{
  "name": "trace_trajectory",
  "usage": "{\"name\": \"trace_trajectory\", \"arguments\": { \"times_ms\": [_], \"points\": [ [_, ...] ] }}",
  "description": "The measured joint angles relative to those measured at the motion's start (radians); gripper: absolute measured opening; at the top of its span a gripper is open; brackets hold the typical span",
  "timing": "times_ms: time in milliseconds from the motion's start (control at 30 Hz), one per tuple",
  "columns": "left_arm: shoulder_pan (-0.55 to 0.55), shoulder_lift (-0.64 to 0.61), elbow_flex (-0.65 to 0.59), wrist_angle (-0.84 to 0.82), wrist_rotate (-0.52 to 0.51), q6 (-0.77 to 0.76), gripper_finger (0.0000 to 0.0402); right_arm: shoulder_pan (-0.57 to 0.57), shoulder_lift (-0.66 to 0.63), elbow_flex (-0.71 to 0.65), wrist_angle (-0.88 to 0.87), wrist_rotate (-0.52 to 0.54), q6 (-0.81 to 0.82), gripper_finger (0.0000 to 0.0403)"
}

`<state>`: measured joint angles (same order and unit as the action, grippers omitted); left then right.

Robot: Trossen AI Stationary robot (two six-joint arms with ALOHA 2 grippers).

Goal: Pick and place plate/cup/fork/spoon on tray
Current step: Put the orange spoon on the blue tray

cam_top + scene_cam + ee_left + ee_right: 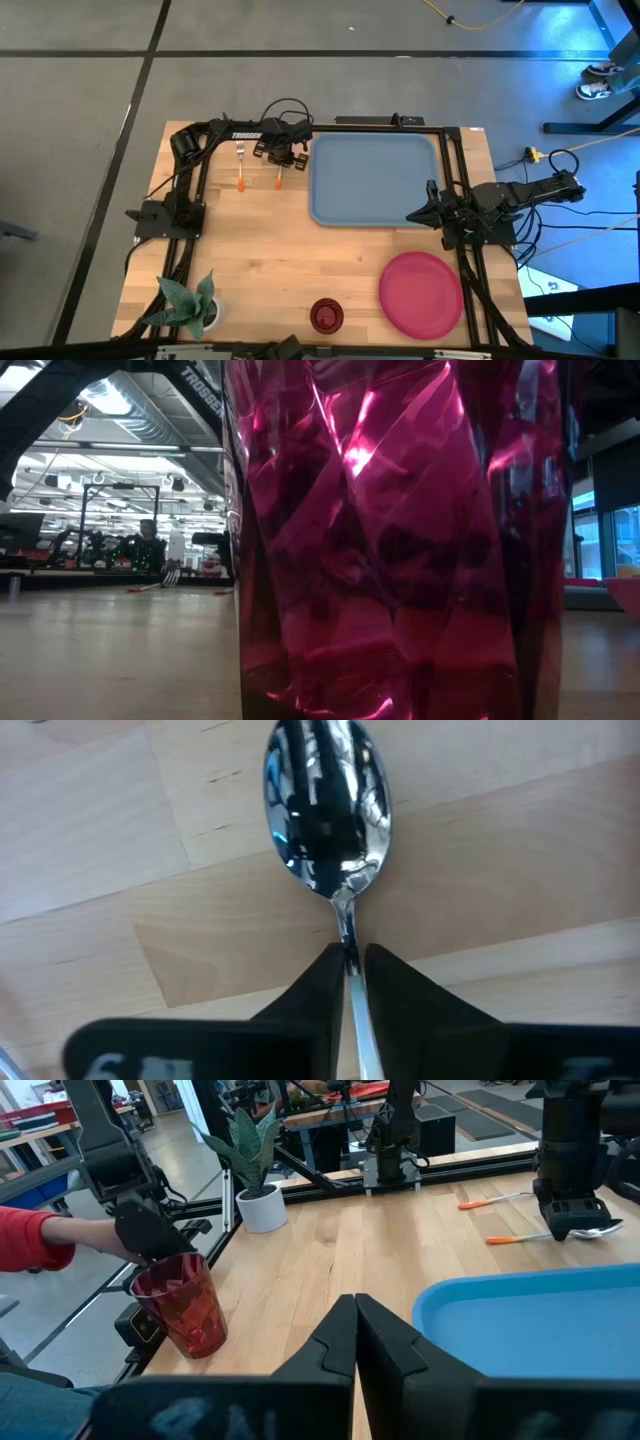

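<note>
We are on the spoon (325, 815) step. Taking the tray (375, 180) as our landmark, the spoon lies on the wooden surface (270, 260) just off the tray's left edge, near its far corner, with the fork (241, 165) a little farther out on the same side. Our left pincer (288, 156) is down over the spoon, and the left wrist view shows its two dark fingers (320, 995) drawn narrow on the thin neck just behind the bowl, one on each side and seemingly touching it. The spoon looks flat on the wood, not yet lifted.

The right pincer (417, 215) waits at the tray's near right corner, fingers pressed together on nothing. The plate (420, 293) sits on the surface nearer than the tray, off its right corner, and the cup (325, 315) stands well apart from the tray at the near edge. The tray holds nothing so far.

Next we judge the grip must firm up on that slim neck, then a straight lift and a short carry rightward over the rim. The neck is thin and smooth, so it could pivot or slip.
</note>
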<state>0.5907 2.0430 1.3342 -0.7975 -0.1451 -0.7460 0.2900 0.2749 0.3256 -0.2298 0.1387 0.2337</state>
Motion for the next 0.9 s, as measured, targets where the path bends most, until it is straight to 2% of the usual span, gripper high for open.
{"name": "trace_trajectory", "arguments": {
  "times_ms": [133, 400, 900],
  "points": [
    [0.000, 0.001, 0.000, 0.000, 0.000, 0.015, 0.0009, 0.000, 0.000, 0.000, 0.000, 0.000, 0.000, 0.0007],
    [-0.002, -0.001, 0.009, -0.012, -0.001, 0.047, 0.0004, 0.000, 0.000, 0.000, 0.000, 0.000, -0.001, 0.0007],
    [-0.074, 0.008, 0.203, -0.192, -0.002, 0.050, 0.0001, 0.000, 0.000, 0.000, -0.001, 0.000, -0.004, 0.0007]
  ]
}}
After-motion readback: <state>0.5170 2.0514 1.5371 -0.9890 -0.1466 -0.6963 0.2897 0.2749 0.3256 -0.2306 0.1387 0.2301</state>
